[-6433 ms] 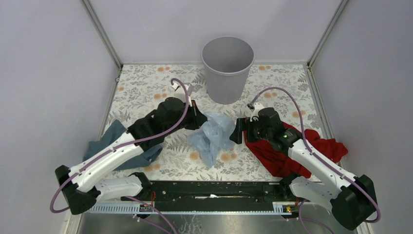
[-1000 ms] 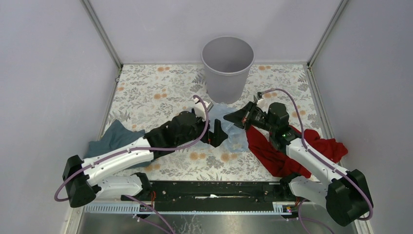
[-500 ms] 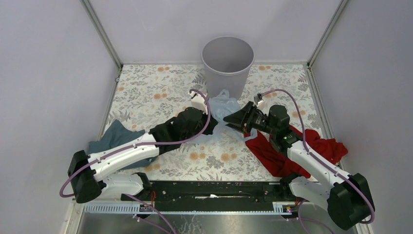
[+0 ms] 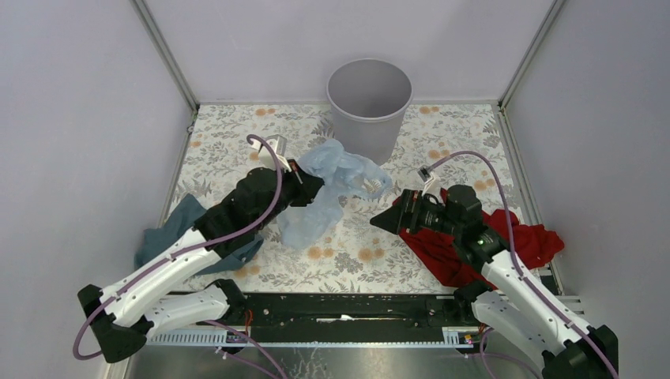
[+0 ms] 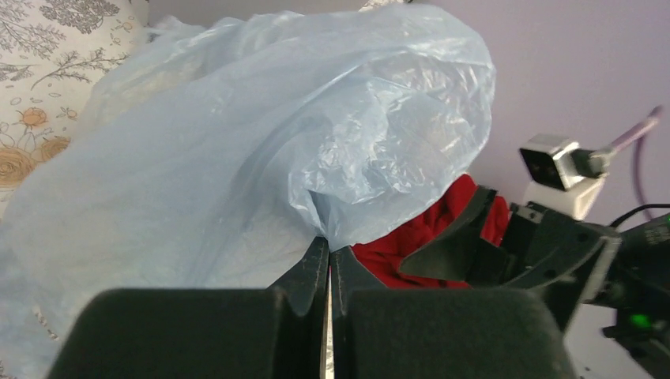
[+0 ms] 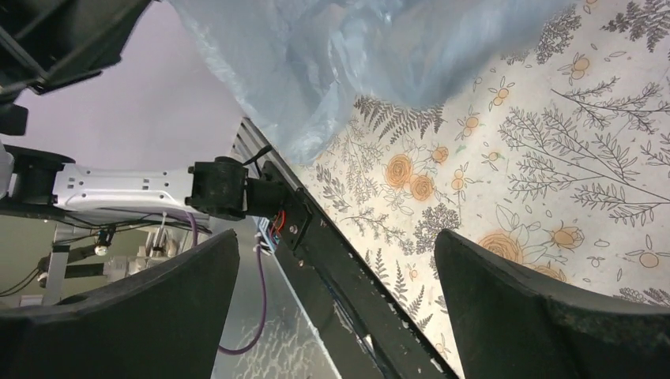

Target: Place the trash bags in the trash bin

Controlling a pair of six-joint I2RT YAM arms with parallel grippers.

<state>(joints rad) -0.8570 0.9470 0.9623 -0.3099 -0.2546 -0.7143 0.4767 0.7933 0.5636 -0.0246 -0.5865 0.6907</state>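
The pale-blue translucent trash bag point(image 4: 328, 185) hangs lifted above the floral table, in front of the grey round trash bin point(image 4: 369, 110) at the back. My left gripper point(image 4: 310, 188) is shut on a fold of the bag point(image 5: 261, 150), jaws pinched together in the left wrist view point(image 5: 328, 249). My right gripper point(image 4: 385, 219) is open and empty, just right of the bag and over the edge of the red cloth; its wide-spread fingers point(image 6: 521, 300) frame the table, with the bag point(image 6: 332, 63) hanging beyond them.
A red cloth point(image 4: 474, 241) lies under the right arm. A dark teal cloth point(image 4: 178, 225) lies under the left arm. The black rail point(image 4: 340, 308) runs along the near table edge. Grey walls enclose the table on three sides.
My left gripper has risen and pulled back left with the bag, which now hangs spread out. My right gripper has let go, drawn back right and risen, jaws open.
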